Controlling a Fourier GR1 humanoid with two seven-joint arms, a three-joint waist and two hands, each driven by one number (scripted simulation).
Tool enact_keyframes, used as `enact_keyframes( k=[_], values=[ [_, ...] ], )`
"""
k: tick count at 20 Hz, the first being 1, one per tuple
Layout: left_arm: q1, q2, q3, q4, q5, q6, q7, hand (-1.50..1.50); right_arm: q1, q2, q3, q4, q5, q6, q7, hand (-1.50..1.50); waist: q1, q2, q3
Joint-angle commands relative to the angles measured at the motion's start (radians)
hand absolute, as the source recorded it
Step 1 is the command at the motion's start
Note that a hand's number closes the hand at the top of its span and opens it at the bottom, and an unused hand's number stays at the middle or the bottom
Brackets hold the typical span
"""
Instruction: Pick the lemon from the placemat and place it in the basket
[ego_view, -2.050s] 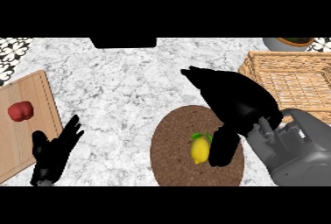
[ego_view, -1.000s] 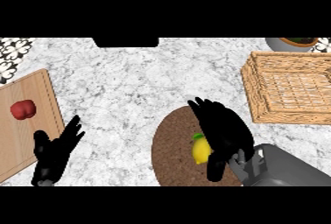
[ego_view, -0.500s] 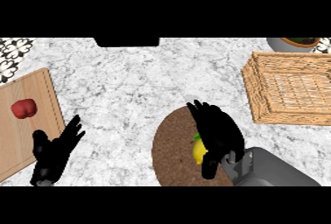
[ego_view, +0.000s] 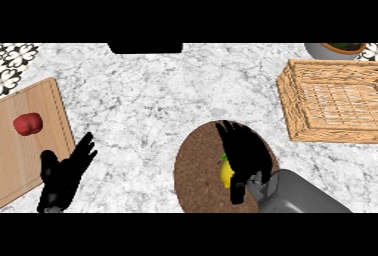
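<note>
- Head view, far left: a wooden cutting board (ego_view: 40, 150) lay at the counter's edge, with a red fruit (ego_view: 28, 124) on it, up and to the left of the left hand's fingertips.
- The left hand (ego_view: 63, 175) rested at the lower left, fingers straight and spread, holding nothing; its fingertips pointed up and to the right, just beside the board's right edge.
- The round brown placemat (ego_view: 196, 170) lay right of centre on the marbled counter (ego_view: 162, 95).
- The lemon (ego_view: 227, 171) sat on the placemat, mostly covered by the right hand (ego_view: 244, 155); only a yellow strip showed at the left of the fingers. Those fingers lay over it, bent downward; whether they had closed round it could not be told.
- The wicker basket (ego_view: 295, 107) stood up and to the right of the right hand's fingers, apart from the placemat.
- A bowl (ego_view: 332, 50) sat beyond the basket at the top right.
</note>
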Motion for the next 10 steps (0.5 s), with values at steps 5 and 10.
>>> enact_keyframes(
  k=[5, 10],
  values=[
    [0.029, -0.01, -0.007, 0.042, -0.016, -0.01, 0.067, 0.0, 0.03, 0.038, -0.034, 0.054, 0.042, 0.042, 0.038, -1.5, -0.002, 0.008, -0.012],
    [0.022, -0.022, 0.006, 0.035, -0.016, -0.006, 0.094, 0.0, 0.081, 0.054, -0.006, 0.044, 0.106, 0.028, 0.01, -1.5, -0.003, 0.008, -0.012]
  ],
)
